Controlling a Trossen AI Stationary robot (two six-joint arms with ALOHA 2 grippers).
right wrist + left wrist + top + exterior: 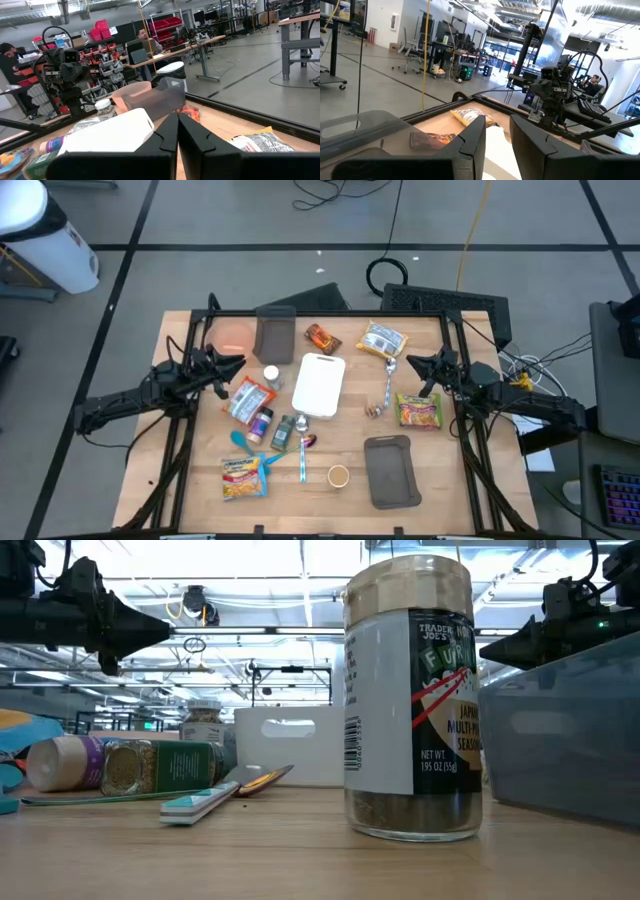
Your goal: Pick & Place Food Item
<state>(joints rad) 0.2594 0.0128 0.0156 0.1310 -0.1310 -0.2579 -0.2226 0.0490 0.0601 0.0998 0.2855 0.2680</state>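
Observation:
Several food packets lie flat on the wooden table: a noodle packet [243, 477] at the near left, a ramen packet [420, 410] at the right, a chip bag [382, 340] and a brown snack packet [322, 337] at the far side, and a red-and-white packet [248, 398] left of centre. My left gripper [238, 361] hovers above the table's left side, open by a narrow gap [497, 145], nothing between its fingers. Over the right side my right gripper [410, 361] is shut and empty [177, 132]. Both point level toward the table's middle.
A white cutting board [319, 384] lies at the centre, a grey tray [390, 470] at the near right, a grey container [275, 335] and an orange bowl [232, 333] at the far left. Spice jars [283, 430], two spoons and a cup [338, 475] lie between.

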